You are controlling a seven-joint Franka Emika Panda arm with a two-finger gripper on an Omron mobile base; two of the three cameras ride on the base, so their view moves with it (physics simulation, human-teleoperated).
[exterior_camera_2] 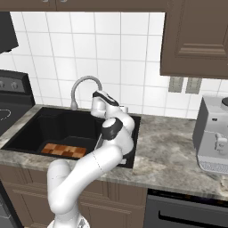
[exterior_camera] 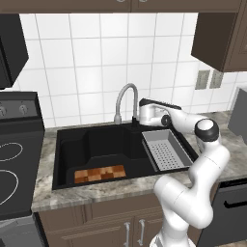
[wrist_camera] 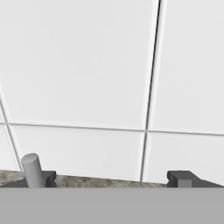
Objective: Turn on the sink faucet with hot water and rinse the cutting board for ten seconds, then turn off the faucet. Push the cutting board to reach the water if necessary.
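Gripper [wrist_camera: 113, 179]: jaws spread wide, holding nothing, pointed at the tiled wall beside the faucet [exterior_camera: 124, 99] base, seemingly lined up for the lever.
Faucet: no water running, so the tap looks untouched.
Cutting board [exterior_camera: 100, 173]: flat on the sink [exterior_camera: 67, 144] floor at the front, away from the spout; may need pushing.
Tray [exterior_camera: 165, 149]: rests over the sink's right side.

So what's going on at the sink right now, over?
Gripper open at the faucet base, holding nothing. No water running. Cutting board dry in the sink, front left. Nothing in the way.
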